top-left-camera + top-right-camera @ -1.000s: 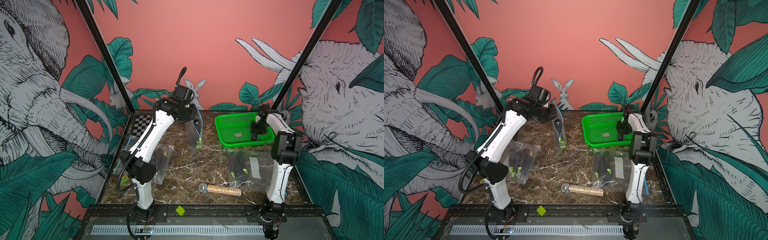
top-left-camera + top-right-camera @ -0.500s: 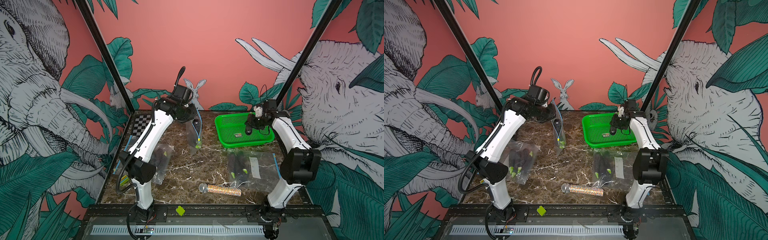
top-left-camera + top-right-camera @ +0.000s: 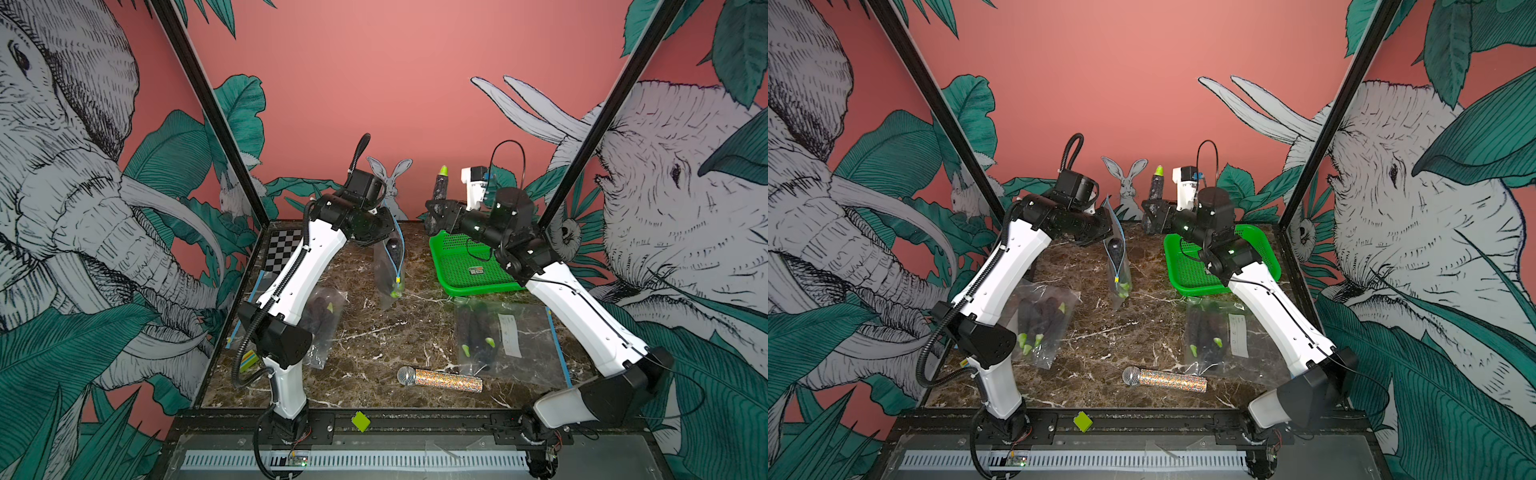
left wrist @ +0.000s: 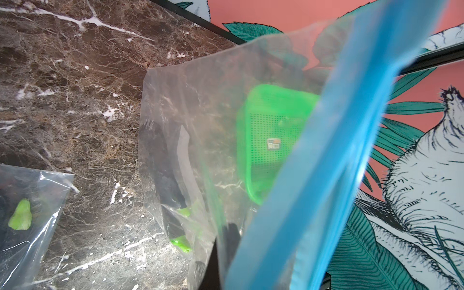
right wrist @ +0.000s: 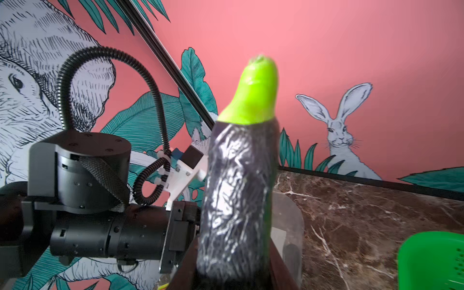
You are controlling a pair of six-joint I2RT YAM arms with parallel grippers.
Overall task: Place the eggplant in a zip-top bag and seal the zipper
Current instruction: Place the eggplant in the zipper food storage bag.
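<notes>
Our left gripper (image 3: 385,236) pinches the top of the hanging bag (image 3: 390,272); right of it, our right gripper (image 3: 435,212) pinches the eggplant (image 3: 440,189) upright

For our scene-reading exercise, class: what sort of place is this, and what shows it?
Probably a robot data-collection cell: the left gripper holds a zip-top bag, the right gripper an eggplant, above a marble tabletop with a checkerboard calibration sheet, walled by printed jungle panels.

An open gap runs between the hanging zip-top bag (image 3: 388,270) and the green basket (image 3: 478,289). A microphone (image 3: 440,379) lies along the tabletop's (image 3: 374,345) front edge.
</notes>
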